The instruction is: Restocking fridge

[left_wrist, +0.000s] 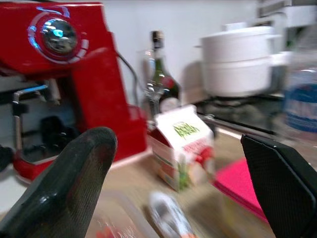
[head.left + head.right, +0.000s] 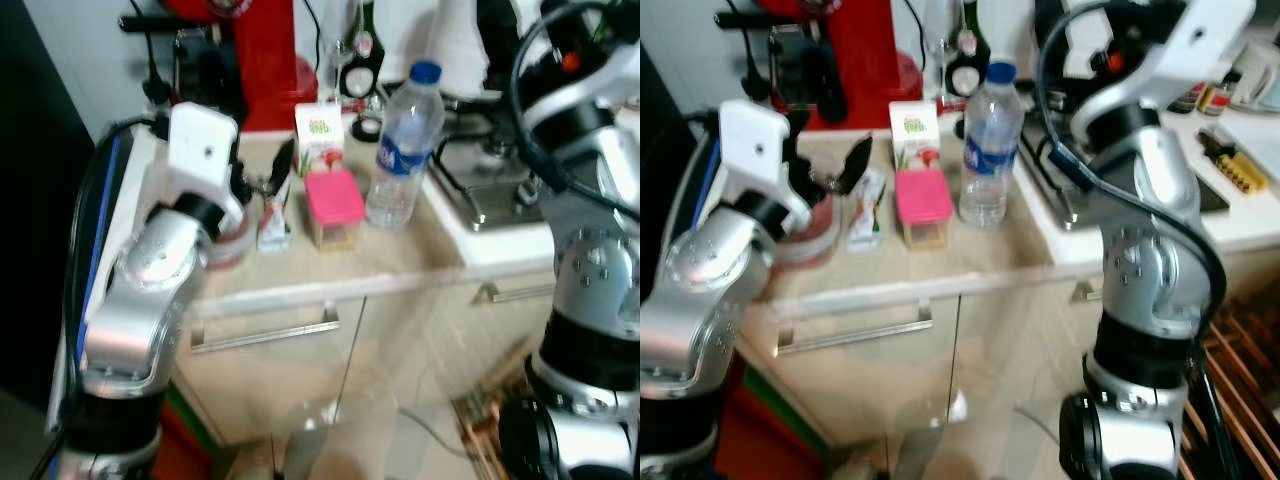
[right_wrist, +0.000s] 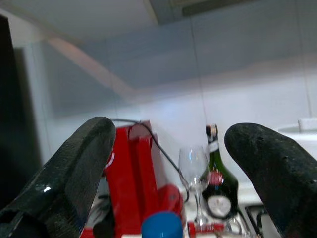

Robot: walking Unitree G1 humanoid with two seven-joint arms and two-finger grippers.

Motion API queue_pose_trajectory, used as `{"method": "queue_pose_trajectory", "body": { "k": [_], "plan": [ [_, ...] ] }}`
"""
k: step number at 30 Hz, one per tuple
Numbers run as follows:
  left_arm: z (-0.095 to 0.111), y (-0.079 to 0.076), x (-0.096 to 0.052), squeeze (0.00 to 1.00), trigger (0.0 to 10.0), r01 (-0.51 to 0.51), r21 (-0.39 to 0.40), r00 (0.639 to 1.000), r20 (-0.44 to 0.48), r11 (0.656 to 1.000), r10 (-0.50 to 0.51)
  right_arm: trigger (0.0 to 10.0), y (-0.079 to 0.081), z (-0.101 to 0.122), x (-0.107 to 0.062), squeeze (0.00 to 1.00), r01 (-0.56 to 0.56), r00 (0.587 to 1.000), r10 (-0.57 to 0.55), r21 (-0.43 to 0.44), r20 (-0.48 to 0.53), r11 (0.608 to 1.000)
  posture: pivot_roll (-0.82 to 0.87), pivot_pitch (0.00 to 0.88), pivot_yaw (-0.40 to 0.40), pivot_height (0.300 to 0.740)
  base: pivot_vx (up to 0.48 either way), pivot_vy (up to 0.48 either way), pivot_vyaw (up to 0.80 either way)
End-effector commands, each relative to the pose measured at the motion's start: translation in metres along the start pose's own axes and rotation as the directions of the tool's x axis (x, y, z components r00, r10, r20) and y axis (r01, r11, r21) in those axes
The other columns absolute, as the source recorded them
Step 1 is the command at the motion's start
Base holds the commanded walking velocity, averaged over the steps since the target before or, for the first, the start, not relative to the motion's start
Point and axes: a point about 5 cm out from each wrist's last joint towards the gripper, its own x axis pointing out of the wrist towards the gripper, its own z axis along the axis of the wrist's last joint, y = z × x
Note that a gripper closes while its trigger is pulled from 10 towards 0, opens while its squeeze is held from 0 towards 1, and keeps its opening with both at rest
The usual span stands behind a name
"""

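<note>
countertop (image 2: 400, 262), beige, spanning the middle of the head views, cabinet drawers below. red coffee machine (image 2: 262, 60) at 11 o'clock, against the wall. white pot (image 1: 240, 59) on the hob (image 2: 490, 180) at 2 o'clock. water bottle (image 2: 405, 145), blue cap, upright, long axis vertical, cap to 12 o'clock, standing near the counter's middle just beside the pink-lidded box (image 2: 334, 207), which sits at the bottle's 8 o'clock. juice carton (image 2: 319, 138), upright, gable top pointing up, just behind the box at its 12 o'clock. dark liqueur bottle (image 2: 360, 60) and wine glass (image 3: 192, 171) at the back, 12 o'clock. small packet (image 2: 274, 225) lying flat at the box's 9 o'clock, long axis running roughly 12 to 6; a round red-lidded tub (image 2: 810, 228) partly hidden under the left arm. left gripper (image 2: 830, 165) low over the counter at 9 o'clock, fingers spread wide and empty, aimed towards the carton. right gripper (image 3: 173, 173) raised above the hob side, fingers (image 3: 79, 168) parted, nothing held, tilted slightly up, looking out past the bottle's cap. step judged: approach to the first pick, nothing yet lifted for the fridge. next move likely calls for the left gripper to advance and straddle the carton across its narrow width, keeping it upright.
</note>
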Motion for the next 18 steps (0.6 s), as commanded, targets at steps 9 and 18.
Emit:
{"method": "queue_pose_trajectory", "body": {
  "k": [9, 18],
  "plan": [
    [-0.002, -0.021, -0.014, 0.0, 10.0, 0.285, -0.02, 0.957, -0.048, 0.958, -0.286, 10.0, -0.002, -0.013, 0.023, 1.0, -0.06, 0.991, 0.058, -0.008, -0.124, 0.998, -0.01, 0.001, -0.001, 0.74, 0.0, 0.0, 0.0],
    [-0.006, -0.017, -0.014, 0.0, 10.0, 0.214, -0.007, 0.975, -0.059, 0.977, -0.214, 10.0, 0.004, -0.034, 0.034, 1.0, -0.064, 0.979, 0.058, -0.028, -0.194, 0.998, 0.0, 0.0, -0.014, 0.74, 0.0, 0.0, 0.0]
  ]
}}
